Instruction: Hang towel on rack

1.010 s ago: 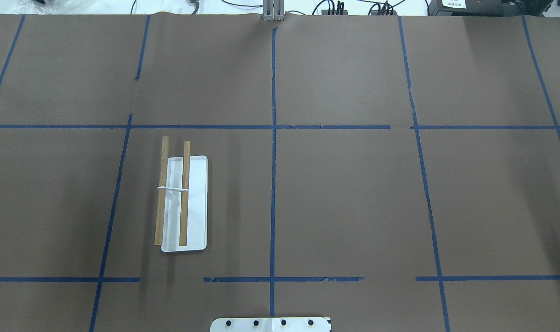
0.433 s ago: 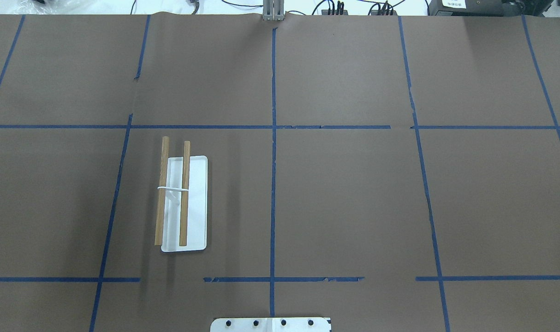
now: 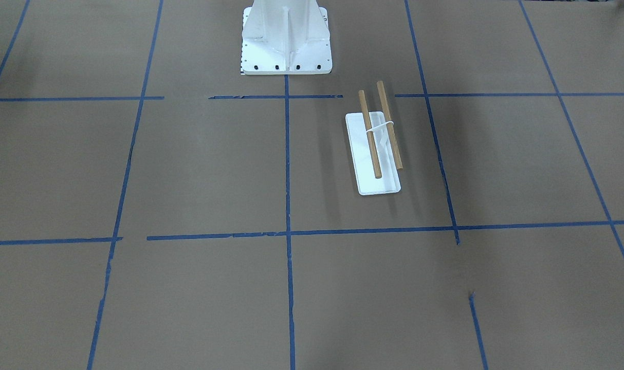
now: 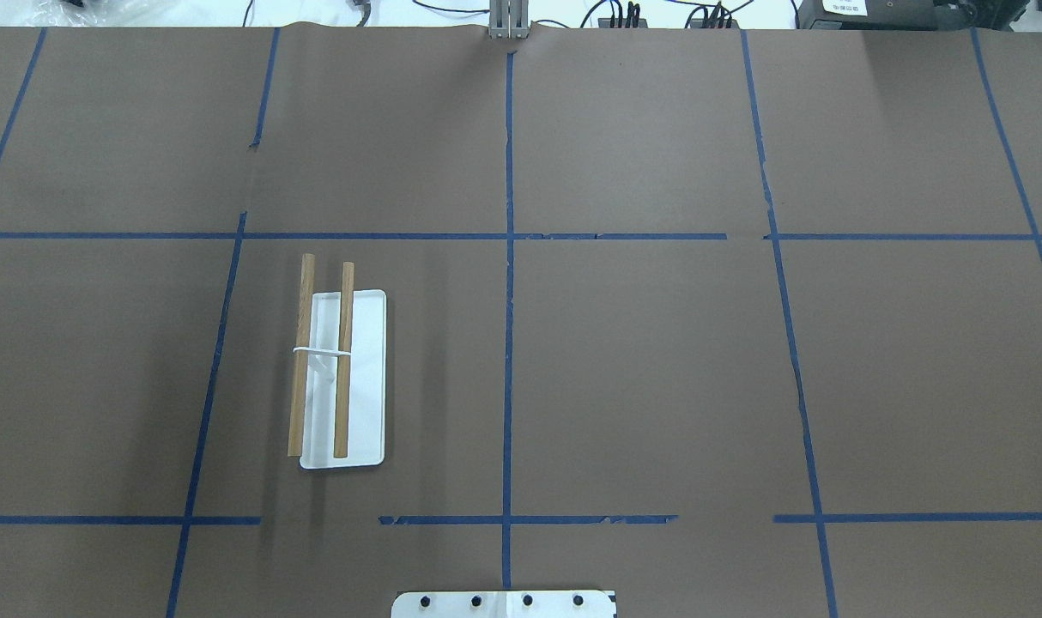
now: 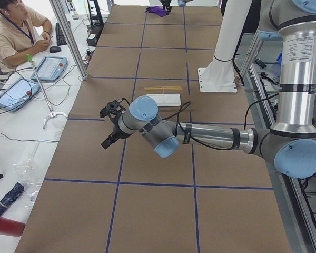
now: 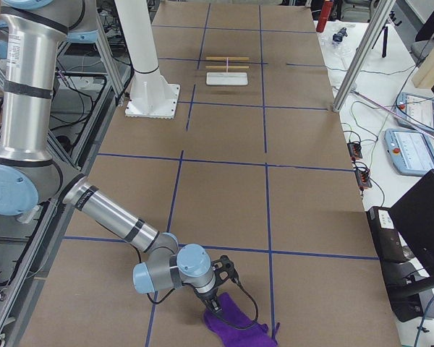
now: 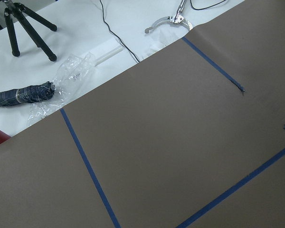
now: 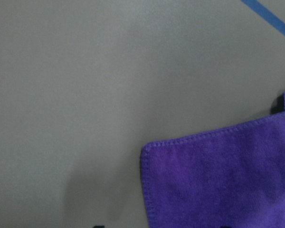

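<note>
Purple towel: lies rumpled on the paper at the table's right end, well apart from the rack. One hemmed corner fills the lower right of the right wrist view.
Rack: stands left of the centre tape line, in the middle row of taped squares. Two light wooden dowels run near to far, side by side, joined by a thin white bracket over a flat white base. The left dowel overhangs the base's left edge and both dowels are bare. It is small in the side views.
Right gripper: low over the paper at the right end, its tip at the towel's edge nearest the robot. It is open; whether it is starting to close cannot be told.
Left gripper: held out above the paper at the left end on a level, outstretched arm, well apart from the rack. Whether it is released or clenched cannot be told.
Table: covered in brown paper, squared off with blue tape.
Pedestal: white metal, with bolt holes along its foot, at the near centre edge.
Operator: seated at a white bench past the far edge, beside two tablets.
Bundle: dark blue, taped, partly in clear plastic, on the white bench past the far edge, toward the left end.
</note>
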Action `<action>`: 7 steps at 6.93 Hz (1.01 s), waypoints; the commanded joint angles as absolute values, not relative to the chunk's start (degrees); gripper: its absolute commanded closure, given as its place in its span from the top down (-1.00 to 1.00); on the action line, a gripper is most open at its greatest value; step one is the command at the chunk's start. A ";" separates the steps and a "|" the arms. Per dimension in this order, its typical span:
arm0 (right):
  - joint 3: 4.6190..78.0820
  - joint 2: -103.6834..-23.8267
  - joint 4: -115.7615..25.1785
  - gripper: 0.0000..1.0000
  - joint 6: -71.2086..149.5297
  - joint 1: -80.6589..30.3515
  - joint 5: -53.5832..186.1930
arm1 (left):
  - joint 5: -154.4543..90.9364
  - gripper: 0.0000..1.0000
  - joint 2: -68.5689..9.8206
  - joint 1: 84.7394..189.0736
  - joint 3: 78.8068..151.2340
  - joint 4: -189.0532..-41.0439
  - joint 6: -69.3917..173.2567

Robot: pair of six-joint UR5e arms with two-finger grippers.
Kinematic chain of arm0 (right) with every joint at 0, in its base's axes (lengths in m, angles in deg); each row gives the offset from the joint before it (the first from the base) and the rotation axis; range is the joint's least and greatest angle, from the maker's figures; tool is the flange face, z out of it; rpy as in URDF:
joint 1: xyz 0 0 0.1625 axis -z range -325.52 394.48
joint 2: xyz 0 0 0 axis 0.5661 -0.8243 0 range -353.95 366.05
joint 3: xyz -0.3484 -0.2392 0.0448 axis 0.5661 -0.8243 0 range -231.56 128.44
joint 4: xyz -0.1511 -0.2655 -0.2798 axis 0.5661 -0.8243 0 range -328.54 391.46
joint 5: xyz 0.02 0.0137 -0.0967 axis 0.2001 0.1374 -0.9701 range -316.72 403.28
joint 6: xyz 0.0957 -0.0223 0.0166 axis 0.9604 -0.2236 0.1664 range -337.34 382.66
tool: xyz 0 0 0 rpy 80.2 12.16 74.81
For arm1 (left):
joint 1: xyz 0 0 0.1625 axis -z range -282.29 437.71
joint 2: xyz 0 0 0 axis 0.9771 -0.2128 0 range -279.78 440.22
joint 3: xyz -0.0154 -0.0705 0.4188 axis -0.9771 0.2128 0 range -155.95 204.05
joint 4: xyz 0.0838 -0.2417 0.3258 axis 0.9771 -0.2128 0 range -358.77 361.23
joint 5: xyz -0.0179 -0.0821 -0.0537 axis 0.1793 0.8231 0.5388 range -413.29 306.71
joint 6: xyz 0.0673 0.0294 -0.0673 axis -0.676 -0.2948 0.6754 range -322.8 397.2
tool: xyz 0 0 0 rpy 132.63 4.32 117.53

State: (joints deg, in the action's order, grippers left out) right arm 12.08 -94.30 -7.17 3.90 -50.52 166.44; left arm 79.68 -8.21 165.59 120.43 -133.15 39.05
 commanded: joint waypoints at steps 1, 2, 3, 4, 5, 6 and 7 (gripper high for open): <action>11.29 -94.41 -7.04 0.59 2.10 -50.60 164.40 | 79.77 1.00 -8.11 165.60 120.64 -133.15 39.05; 10.59 -94.32 -7.04 0.58 2.09 -50.60 163.09 | 79.77 1.00 -8.02 165.69 120.64 -133.24 39.05; 9.89 -94.06 -7.04 0.57 2.01 -50.60 161.34 | 79.77 1.00 -8.02 165.69 120.73 -133.24 38.96; 9.79 -93.88 -7.13 0.56 1.74 -50.60 159.84 | 79.77 1.00 -8.02 165.69 120.73 -133.24 38.96; 9.53 -93.88 -7.22 0.55 1.74 -50.60 159.48 | 79.77 1.00 -8.02 165.69 120.73 -133.24 39.05; 9.09 -93.88 -7.13 0.54 1.74 -50.51 159.39 | 79.77 1.00 -8.02 165.69 120.73 -133.24 38.96; 9.09 -93.88 -7.22 0.36 1.74 -50.51 159.39 | 79.77 1.00 -8.02 165.69 120.73 -133.24 38.96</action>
State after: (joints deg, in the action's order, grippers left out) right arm 9.28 -93.90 -7.16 1.75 -50.55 159.54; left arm 79.77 -8.02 165.69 120.73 -133.24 38.98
